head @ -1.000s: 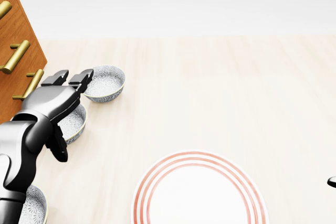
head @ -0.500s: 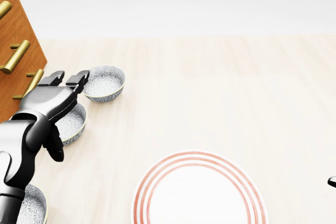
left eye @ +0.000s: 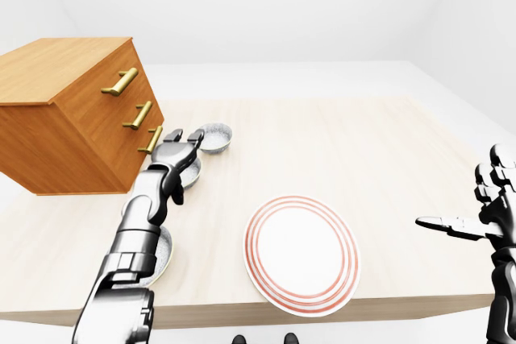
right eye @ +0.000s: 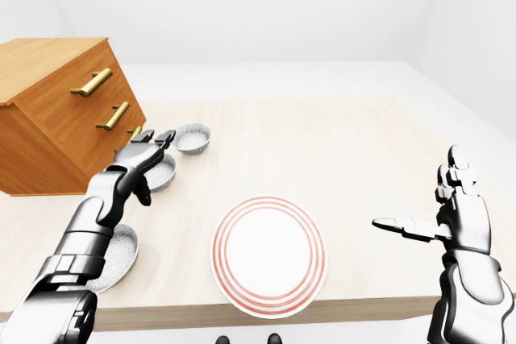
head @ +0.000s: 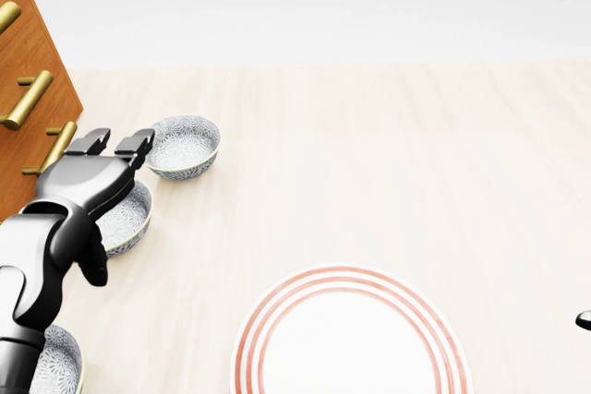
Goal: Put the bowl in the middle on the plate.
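Pale wood formed the worktop (left eye: 339,130), set in a plain white room, with a wooden drawer chest (left eye: 68,110) standing at its left side. Three patterned bowls were lined up along the left: a far bowl (head: 184,146), the middle bowl (head: 125,217) and a near bowl (head: 57,362), while the red-ringed plate (head: 349,339) lay near the worktop's near edge, well apart to the right of them. Over the last second the left hand (head: 92,177) had been drawn slightly back and to the left, so that its fingertips, earlier at the far bowl's rim, were now just beside it and the palm sat more squarely over the middle bowl; this was judged to be alignment for the grasp, with the lift not yet begun. The left hand's fingers were seen extended and spread, nothing being held; contact with the middle bowl could not be told. The right hand (right eye: 451,219) was held spread and empty, off to the right.
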Tool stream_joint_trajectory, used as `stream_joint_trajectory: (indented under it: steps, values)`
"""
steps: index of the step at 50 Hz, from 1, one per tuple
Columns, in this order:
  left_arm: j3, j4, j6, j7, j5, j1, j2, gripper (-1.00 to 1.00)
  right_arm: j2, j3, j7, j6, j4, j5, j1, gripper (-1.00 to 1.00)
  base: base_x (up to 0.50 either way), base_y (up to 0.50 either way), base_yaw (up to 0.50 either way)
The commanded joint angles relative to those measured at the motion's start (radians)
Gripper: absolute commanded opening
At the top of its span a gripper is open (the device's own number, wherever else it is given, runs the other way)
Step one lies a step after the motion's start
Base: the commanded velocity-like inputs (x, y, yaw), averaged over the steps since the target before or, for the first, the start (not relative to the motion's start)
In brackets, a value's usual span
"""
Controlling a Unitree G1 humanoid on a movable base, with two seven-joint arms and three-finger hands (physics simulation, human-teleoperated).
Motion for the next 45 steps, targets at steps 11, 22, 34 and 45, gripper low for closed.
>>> stream_joint_trajectory:
  steps: [11,22,34,45]
  values:
    - [-0.015,0.114,0.000,0.080,0.050,-0.023,0.015,1.00,-0.002,0.003,-0.003,0.000,0.012,0.000,-0.002,1.00,0.00,0.00,0.00]
    - [-0.025,0.167,0.000,0.106,0.069,-0.046,0.013,1.00,-0.002,0.002,-0.002,0.000,0.009,0.000,-0.004,1.00,0.00,0.00,0.00]
    - [-0.035,0.250,0.000,0.158,0.072,-0.072,0.014,1.00,-0.006,0.008,-0.007,0.000,0.016,0.004,-0.004,1.00,0.00,0.00,0.00]
    - [-0.050,0.350,0.000,0.204,0.062,-0.109,0.014,1.00,-0.004,0.003,-0.007,0.000,0.016,0.003,-0.004,1.00,0.00,0.00,0.00]
